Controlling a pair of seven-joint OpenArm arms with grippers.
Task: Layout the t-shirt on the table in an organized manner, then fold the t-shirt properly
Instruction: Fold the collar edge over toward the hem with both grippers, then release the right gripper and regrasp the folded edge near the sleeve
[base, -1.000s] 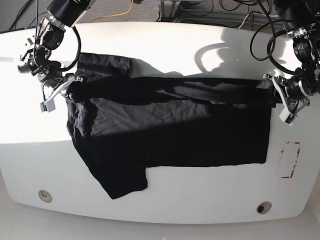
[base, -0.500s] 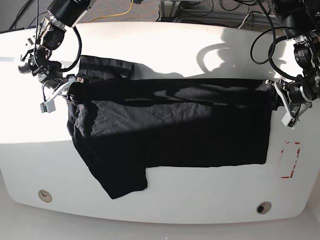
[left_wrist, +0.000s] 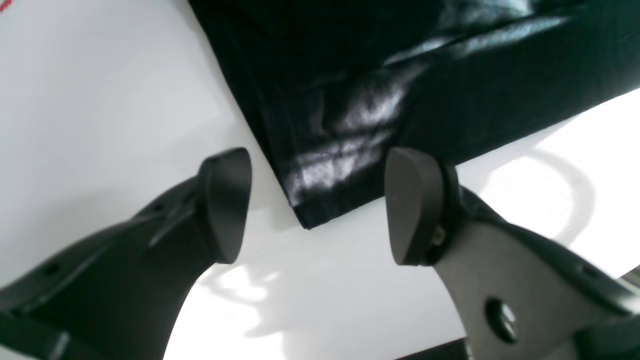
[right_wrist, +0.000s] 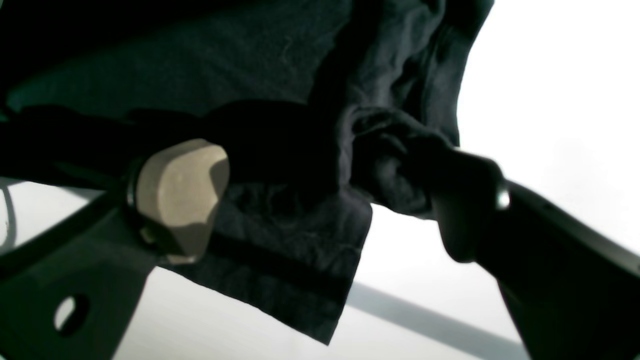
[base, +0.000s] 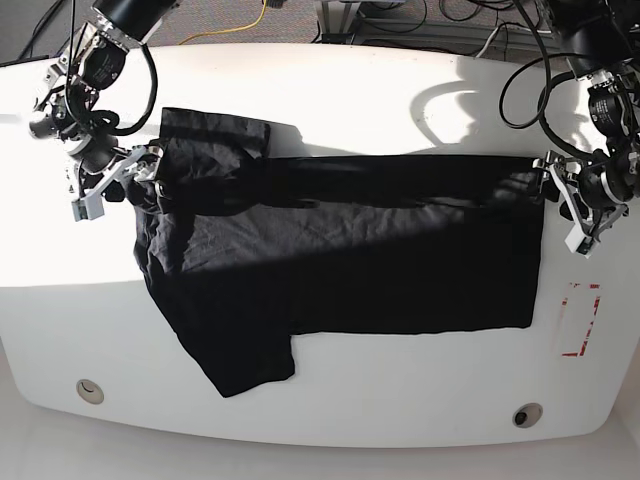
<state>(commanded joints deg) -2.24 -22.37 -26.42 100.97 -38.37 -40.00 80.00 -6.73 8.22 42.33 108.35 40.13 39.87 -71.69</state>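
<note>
The black t-shirt (base: 350, 250) lies spread across the white table (base: 400, 90), with one sleeve at the far left and the other hanging toward the near edge. In the left wrist view my left gripper (left_wrist: 317, 200) is open, and a shirt corner (left_wrist: 350, 100) lies flat on the table (left_wrist: 100, 100) just ahead of its fingers. In the base view the left gripper (base: 565, 210) sits just off the shirt's right edge. My right gripper (base: 118, 180) is at the shirt's left edge. Its fingers stand wide apart (right_wrist: 320, 200), with bunched fabric (right_wrist: 250, 65) between them.
A red dashed rectangle (base: 578, 320) marks the table near the right edge. Two small round holes (base: 90, 391) (base: 527, 415) sit near the front edge. Cables (base: 240, 20) and equipment lie beyond the far edge.
The raised fold stretched between the two grippers has dropped flat. The left gripper let go of the right corner and backed off. The right gripper opened and shifted up and left.
</note>
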